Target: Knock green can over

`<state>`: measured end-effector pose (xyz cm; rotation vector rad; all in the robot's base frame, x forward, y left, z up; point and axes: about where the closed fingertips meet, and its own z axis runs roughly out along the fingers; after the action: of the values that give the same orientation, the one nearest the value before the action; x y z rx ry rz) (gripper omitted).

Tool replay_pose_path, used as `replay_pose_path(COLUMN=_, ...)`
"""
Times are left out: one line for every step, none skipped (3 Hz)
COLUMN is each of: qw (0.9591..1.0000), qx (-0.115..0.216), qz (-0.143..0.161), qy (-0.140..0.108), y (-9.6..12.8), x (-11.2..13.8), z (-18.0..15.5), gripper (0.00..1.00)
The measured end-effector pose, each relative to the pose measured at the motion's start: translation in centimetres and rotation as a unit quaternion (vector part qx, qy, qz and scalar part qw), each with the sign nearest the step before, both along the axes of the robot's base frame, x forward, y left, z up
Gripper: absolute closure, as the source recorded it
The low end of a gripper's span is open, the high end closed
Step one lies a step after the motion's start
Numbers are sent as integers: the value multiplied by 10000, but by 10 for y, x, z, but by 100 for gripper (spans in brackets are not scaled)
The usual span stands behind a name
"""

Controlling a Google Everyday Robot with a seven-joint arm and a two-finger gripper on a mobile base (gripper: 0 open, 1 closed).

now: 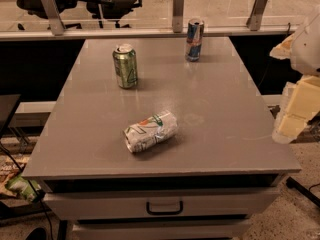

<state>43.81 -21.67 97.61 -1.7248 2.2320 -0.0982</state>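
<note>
Gripper (299,104) at right edge, open, apart from upright green can (125,66), long axis vertical, top up.

Only the end of my arm (307,59) shows, coming in at the far right edge of the view with most of it cut off. Its upper visible part is a pale, rounded white housing (311,36). Below that sit blocky cream-coloured segments (303,98), stepped downward and leaning a little to the left. They end in my gripper (290,126), which hangs about halfway down the right edge, low and off to my side.
</note>
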Motion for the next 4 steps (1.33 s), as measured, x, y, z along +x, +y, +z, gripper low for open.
replay_pose_path(qw=10000, qx=0, qz=0, qy=-1, y=0, x=0, z=0, gripper=0)
replay_pose_path(qw=10000, qx=73, qz=46, qy=28, y=6, x=4, z=0, gripper=0)
replay_pose_path(qw=9997, qx=228, qz=132, qy=15, y=24, x=18, z=-7, gripper=0)
replay_pose_path(qw=9984, qx=498, qz=272, qy=1, y=51, x=37, z=-17, gripper=0)
